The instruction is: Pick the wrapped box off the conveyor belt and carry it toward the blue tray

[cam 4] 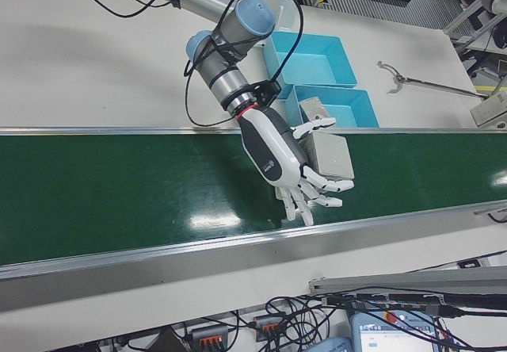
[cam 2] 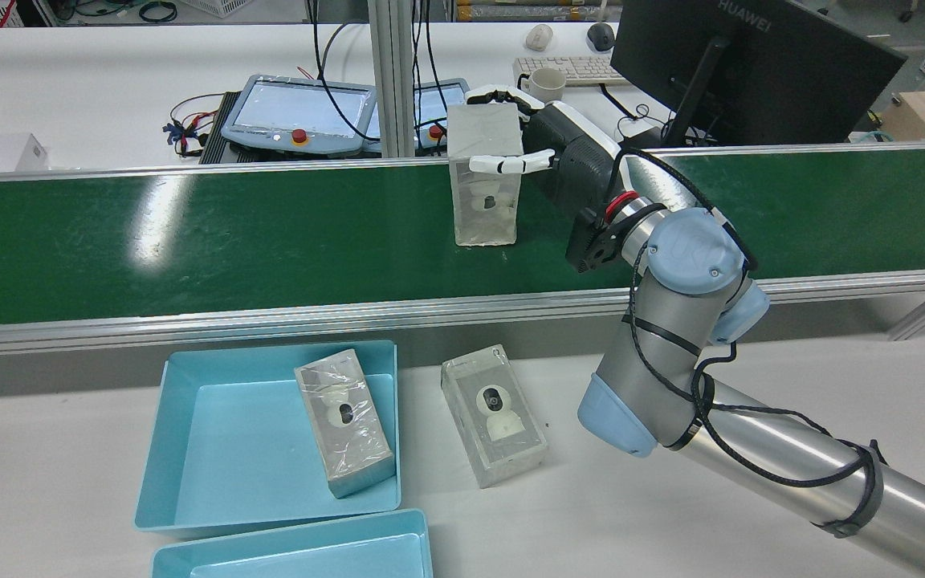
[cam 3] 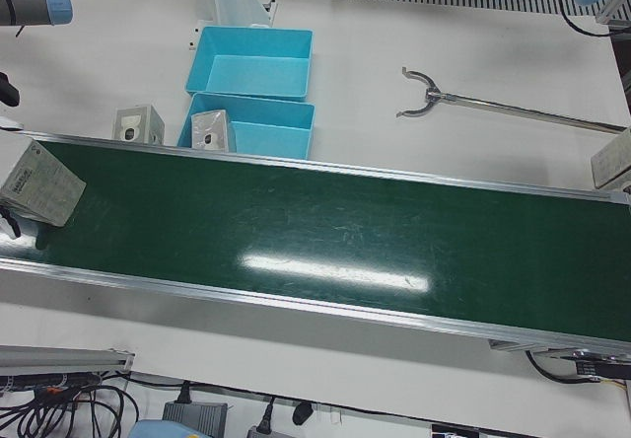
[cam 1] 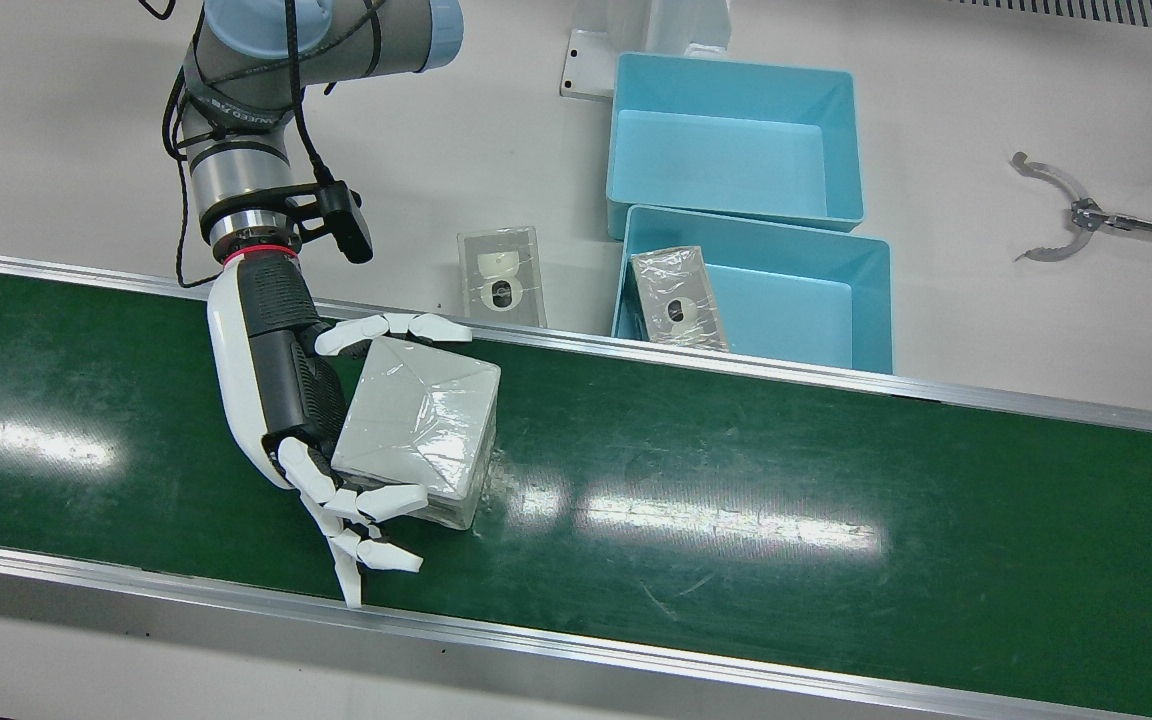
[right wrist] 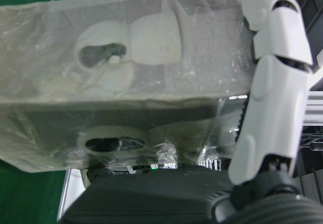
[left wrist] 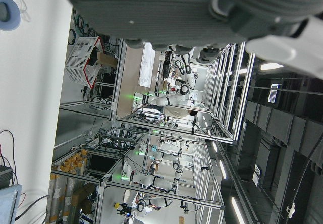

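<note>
Front view: right hand (cam 1: 286, 400) at frame centre-left, fingers (cam 1: 391, 327) wrapped round wrapped box (cam 1: 423, 425) above conveyor belt (cam 1: 736, 480). Blue tray (cam 1: 871, 300) upper right. Risk: slick film, box may slip during carry. Left hand: fingers not visible, cannot tell.

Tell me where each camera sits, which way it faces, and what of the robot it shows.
Front view: overhead; right robot hand clasps the wrapped box over the conveyor belt.
Rear view: high behind, facing forward; right arm, box, blue tray.
Left-front view: operators' side, left half; much of the box, parts of both arms.
Right-front view: operators' side; right arm and robot hand.
Left hand view: sideways, faces the lab; left robot hand edge only.
Right hand view: close on the box.
Front and rear share box, belt, tray.
</note>
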Motion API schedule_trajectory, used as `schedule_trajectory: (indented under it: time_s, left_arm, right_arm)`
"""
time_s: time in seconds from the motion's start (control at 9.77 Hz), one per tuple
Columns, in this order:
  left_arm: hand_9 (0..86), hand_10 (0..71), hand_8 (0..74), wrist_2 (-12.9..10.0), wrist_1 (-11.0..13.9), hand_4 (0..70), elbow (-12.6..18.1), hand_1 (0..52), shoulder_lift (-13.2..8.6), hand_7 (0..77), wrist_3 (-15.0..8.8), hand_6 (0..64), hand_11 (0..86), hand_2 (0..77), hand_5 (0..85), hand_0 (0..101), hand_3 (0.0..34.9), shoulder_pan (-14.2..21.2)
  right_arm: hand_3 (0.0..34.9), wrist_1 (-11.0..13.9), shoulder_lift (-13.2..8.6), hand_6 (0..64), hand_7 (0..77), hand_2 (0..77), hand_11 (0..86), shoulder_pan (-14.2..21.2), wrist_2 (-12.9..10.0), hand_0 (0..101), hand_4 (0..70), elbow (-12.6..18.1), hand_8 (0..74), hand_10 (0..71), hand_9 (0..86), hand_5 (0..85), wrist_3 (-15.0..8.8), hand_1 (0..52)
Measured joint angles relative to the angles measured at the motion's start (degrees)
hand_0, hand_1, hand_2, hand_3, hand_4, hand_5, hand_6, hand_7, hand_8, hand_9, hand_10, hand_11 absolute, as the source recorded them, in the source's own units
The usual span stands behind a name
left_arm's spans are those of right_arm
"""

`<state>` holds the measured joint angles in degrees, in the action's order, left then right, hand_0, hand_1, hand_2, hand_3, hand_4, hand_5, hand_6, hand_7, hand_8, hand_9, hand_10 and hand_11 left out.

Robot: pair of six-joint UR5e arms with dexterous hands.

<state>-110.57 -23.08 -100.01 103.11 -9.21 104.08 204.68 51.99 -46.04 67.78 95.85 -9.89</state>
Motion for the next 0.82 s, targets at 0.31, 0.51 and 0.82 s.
schedule_trajectory:
  time_s: [0.31, 0.51, 0.82]
  left_arm:
    - [0.0, 0.0, 0.5, 0.0, 0.0, 0.0, 0.0, 0.0, 0.0, 0.5, 0.0, 0.0, 0.0, 0.5, 0.5, 0, 0.0, 0.0]
    - [0.5, 0.5, 0.0, 0.0, 0.0, 0.0, 0.0, 0.0, 0.0, 0.5, 0.0, 0.0, 0.0, 0.5, 0.5, 0, 0.0, 0.0]
    - [0.0, 0.0, 0.5, 0.0, 0.0, 0.0, 0.0, 0.0, 0.0, 0.5, 0.0, 0.0, 0.0, 1.1, 0.5, 0, 0.0, 0.0]
  right_arm:
    - [29.7, -0.1, 0.85, 15.3, 39.3, 30.0, 26.7, -0.01, -0.23, 45, 23.5, -0.14, 12.5, 22.4, 22.4, 35.5, 0.34, 9.3]
    - [24.7, -0.52, 0.68, 18.5, 43.1, 32.2, 37.1, -0.09, -0.28, 43, 22.9, 1.78, 18.0, 35.5, 32.2, 44.2, 0.37, 7.6]
    - [26.2, -0.77, 0.26, 21.8, 47.5, 33.8, 52.4, 1.97, -1.04, 40, 14.2, 7.96, 12.0, 36.5, 24.5, 70.4, -0.16, 7.1]
